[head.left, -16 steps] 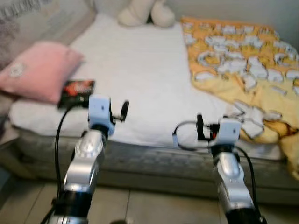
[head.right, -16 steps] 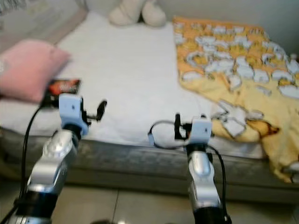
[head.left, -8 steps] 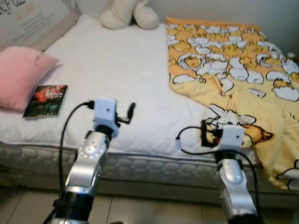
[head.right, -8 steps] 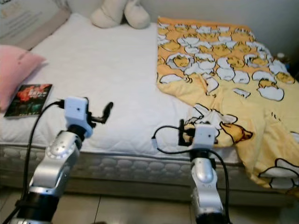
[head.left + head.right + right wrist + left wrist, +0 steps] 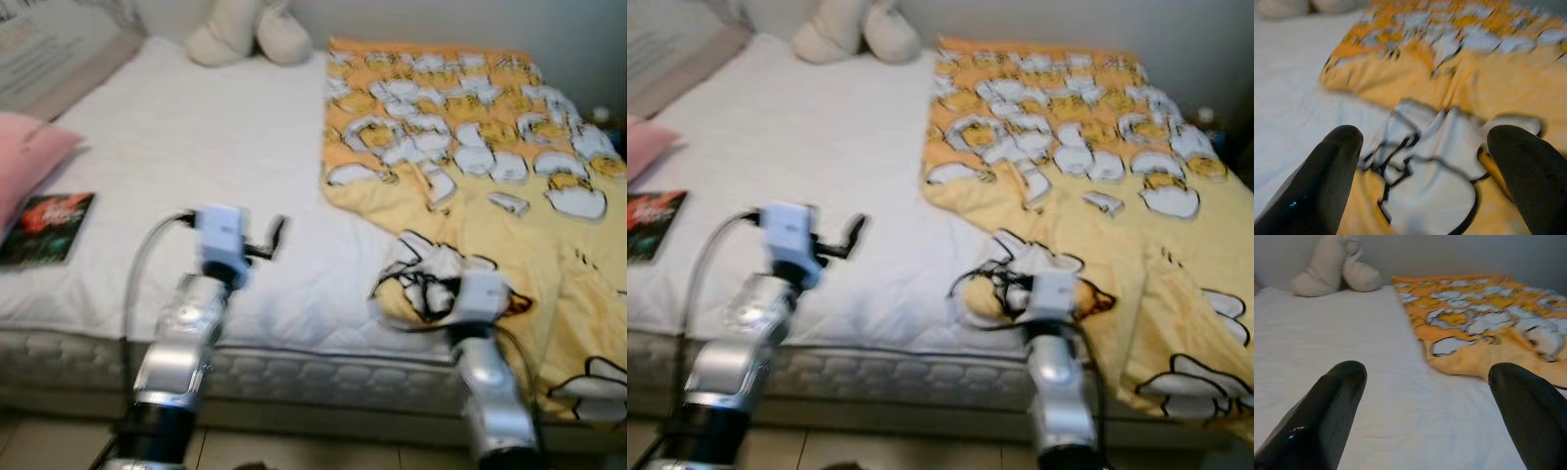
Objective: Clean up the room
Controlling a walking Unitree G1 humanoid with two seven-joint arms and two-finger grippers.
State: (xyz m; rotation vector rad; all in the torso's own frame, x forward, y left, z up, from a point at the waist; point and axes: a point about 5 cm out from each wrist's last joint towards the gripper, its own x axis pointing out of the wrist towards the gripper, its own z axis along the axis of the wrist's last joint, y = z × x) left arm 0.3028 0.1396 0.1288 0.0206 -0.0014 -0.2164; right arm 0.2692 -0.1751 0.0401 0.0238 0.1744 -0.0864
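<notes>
My right gripper [image 5: 1420, 186] and left gripper [image 5: 1425, 421] hang spread and empty. Tidying looks barely begun: the rumpled blanket [image 5: 460, 147] lies just ahead of my right one, untouched; the book [image 5: 44, 227] sits far left.

Both silver arms were raised forward side by side. The left gripper [image 5: 1425, 396] had its black fingers [image 5: 1327, 416] spread wide apart. The right gripper [image 5: 1425, 161] likewise held its fingers [image 5: 1332, 176] wide apart, empty.
</notes>
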